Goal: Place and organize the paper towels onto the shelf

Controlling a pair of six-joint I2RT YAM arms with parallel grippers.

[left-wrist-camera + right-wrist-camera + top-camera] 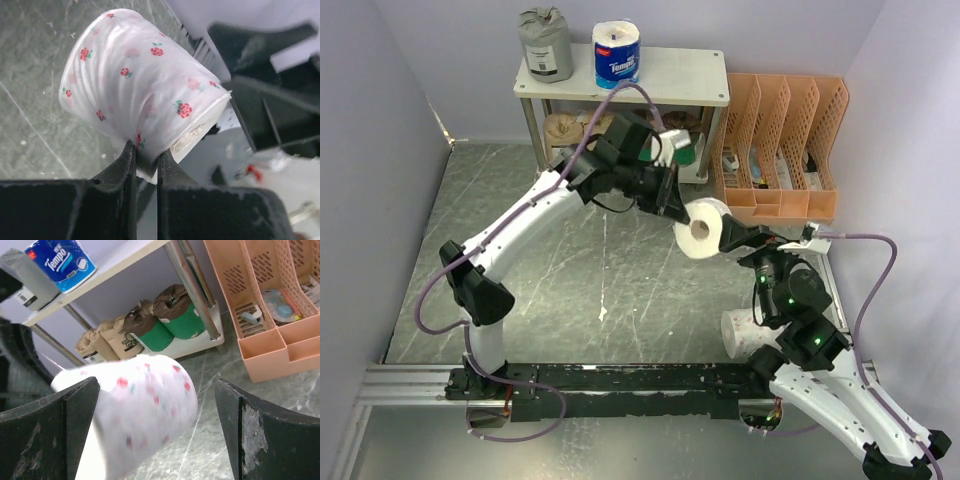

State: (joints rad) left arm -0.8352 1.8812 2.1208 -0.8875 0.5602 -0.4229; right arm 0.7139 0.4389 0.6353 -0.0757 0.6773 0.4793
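A white paper towel roll with small red flowers (705,228) hangs above the floor in front of the shelf (670,75). My left gripper (146,155) is shut on the loose wrapper at the edge of this roll (140,85). My right gripper (157,390) is open, its two fingers standing wide just short of the roll (135,420) without touching it. A grey roll (545,45) and a blue-and-white packaged roll (616,53) stand on the top board. Two brown-and-green rolls (172,315) and tan kraft rolls (100,345) sit on the lower board.
An orange perforated file organizer (780,150) stands right of the shelf, holding small items. Another white roll (745,333) lies on the floor beside the right arm's base. Walls close in on the left and right.
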